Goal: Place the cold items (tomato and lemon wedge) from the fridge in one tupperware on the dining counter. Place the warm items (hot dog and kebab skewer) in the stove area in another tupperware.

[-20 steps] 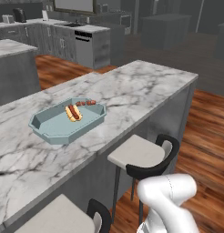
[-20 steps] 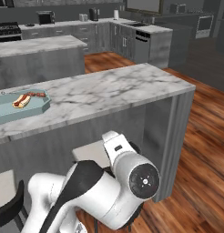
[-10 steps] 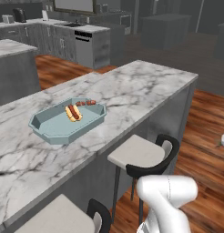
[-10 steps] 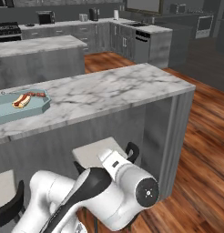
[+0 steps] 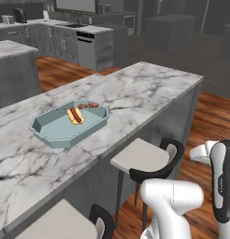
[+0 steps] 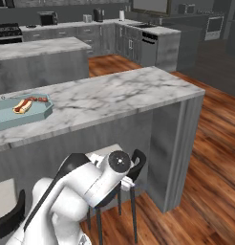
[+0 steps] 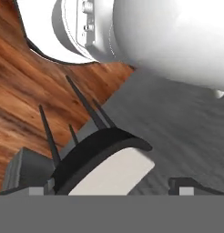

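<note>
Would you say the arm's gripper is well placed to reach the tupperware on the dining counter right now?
Probably not yet: the open gripper points down at a stool below the dining counter, while the tupperware sits up on the countertop.

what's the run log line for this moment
end effector: open, empty | hot dog and kebab skewer: in tupperware | dining counter

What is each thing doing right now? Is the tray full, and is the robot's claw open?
tupperware: on the dining counter, holding the two warm items, no lid.
hot dog: lying flat inside the tupperware.
kebab skewer: lying in the tupperware by its far wall.
dining counter: bare marble around the tupperware.
stool: standing under the counter overhang.
claw: open, holding nothing, pointed at the stool.
</note>
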Robot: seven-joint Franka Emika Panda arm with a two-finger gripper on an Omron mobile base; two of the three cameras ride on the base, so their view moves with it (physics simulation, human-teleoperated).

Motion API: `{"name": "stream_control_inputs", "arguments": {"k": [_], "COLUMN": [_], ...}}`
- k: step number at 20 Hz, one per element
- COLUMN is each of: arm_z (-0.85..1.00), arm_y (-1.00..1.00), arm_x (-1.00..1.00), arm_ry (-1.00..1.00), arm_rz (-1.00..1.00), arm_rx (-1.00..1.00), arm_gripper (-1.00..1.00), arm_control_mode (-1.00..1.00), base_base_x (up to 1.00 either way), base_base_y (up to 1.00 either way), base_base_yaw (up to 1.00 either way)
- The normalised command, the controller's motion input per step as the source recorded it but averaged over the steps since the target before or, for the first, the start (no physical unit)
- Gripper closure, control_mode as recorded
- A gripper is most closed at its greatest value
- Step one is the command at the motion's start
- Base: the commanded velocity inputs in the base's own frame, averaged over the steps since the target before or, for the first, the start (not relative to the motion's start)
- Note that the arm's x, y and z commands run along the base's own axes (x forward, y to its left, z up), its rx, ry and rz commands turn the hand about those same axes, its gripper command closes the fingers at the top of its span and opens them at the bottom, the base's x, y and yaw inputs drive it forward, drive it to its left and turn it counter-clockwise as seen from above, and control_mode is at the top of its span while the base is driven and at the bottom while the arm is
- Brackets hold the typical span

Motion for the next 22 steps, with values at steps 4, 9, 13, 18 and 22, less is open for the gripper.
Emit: {"name": "stream_control_inputs", "arguments": {"k": [4,9,13,18,22], "arm_z": [-0.81,-0.61,-0.01,0.0,0.0], "arm_y": [0.43,0.35,0.01,0.0,0.0], "arm_x": [0.27,0.07,0.0,0.0,0.0], "arm_ry": [0.04,0.07,0.0,0.0,0.0], "arm_rz": [0.29,0.22,0.0,0.0,0.0], "arm_rx": [-0.3,-0.24,-0.02,0.0,0.0], "arm_gripper": [-1.0,-1.0,-1.0,-1.0,-1.0], "arm_control_mode": [-1.0,-1.0,-1.0,-1.0,-1.0], "base_base_x": [0.0,0.0,0.0,0.0,0.0], "base_base_y": [0.0,0.0,0.0,0.0,0.0], "base_base_yaw": [0.0,0.0,0.0,0.0,0.0]}}
